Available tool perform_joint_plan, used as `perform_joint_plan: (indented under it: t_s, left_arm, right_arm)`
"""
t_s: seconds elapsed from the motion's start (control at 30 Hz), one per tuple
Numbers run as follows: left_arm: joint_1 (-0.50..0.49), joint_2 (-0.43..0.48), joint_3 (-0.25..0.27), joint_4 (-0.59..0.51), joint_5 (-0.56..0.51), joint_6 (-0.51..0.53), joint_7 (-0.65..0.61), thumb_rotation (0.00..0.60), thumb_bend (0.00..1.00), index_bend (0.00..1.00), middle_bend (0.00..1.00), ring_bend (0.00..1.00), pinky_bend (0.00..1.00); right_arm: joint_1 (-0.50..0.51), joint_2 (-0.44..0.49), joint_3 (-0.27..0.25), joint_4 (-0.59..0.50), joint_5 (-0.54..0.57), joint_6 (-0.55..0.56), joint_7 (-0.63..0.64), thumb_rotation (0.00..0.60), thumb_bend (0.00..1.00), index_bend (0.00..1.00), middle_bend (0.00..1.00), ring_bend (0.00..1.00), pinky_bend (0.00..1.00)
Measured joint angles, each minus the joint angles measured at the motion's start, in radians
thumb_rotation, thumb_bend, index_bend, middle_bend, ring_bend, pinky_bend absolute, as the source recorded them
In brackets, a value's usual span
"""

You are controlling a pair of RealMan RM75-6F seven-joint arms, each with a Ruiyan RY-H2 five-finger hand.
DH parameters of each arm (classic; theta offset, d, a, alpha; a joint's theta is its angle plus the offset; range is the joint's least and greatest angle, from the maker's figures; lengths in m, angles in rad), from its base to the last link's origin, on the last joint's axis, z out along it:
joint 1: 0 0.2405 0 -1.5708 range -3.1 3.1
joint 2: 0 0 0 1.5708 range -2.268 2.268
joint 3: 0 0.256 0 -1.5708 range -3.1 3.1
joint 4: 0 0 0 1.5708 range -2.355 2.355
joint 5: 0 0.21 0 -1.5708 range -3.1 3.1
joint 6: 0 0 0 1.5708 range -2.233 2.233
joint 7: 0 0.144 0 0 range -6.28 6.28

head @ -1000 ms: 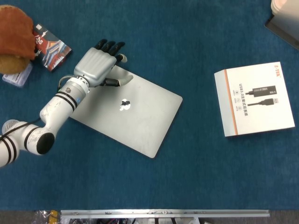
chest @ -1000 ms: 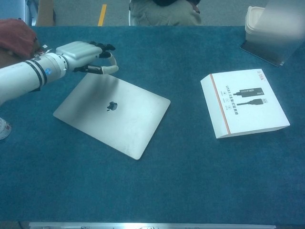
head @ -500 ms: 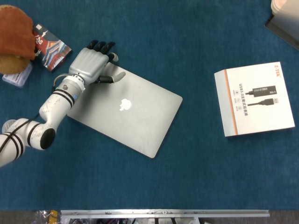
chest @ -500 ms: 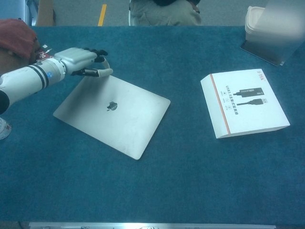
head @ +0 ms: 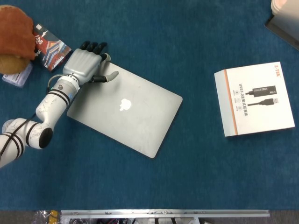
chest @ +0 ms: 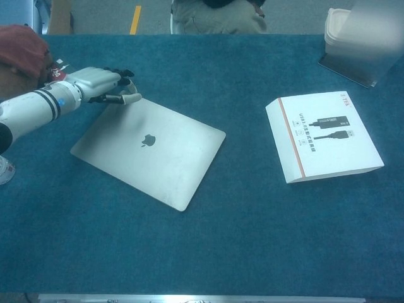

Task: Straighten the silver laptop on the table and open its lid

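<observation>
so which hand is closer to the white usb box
Left, by default. The left hand is at the far left corner of the silver laptop, well across the table from the white usb box. The right hand shows in neither view.

Blue felt-like table covering [head: 196,177]. White flat cardboard box with an orange stripe and a printed USB cable [head: 254,98], right of centre. Rust-brown fuzzy object [head: 16,31], upper left corner, beside a small dark packet with a red and blue pattern [head: 53,49]. Pale container [head: 284,9] on a dark tray, upper right corner.
</observation>
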Motion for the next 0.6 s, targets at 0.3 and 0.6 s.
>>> perform_joint_plan:
  t_s: [0.3, 0.6]
  left_arm:
    - [0.013, 0.003, 0.009, -0.001, 0.000, 0.006, -0.002, 0.000, 0.21, 0.26, 0.00, 0.00, 0.00]
    - [0.026, 0.026, 0.022, -0.029, -0.001, 0.015, 0.018, 0.000, 0.21, 0.27, 0.00, 0.00, 0.00]
  right_arm:
    - [-0.004, 0.007, 0.005, -0.004, -0.002, 0.014, 0.007, 0.600, 0.25, 0.02, 0.17, 0.09, 0.07]
    - [-0.008, 0.005, 0.004, -0.001, -0.004, 0.018, 0.012, 0.600, 0.25, 0.02, 0.17, 0.09, 0.07]
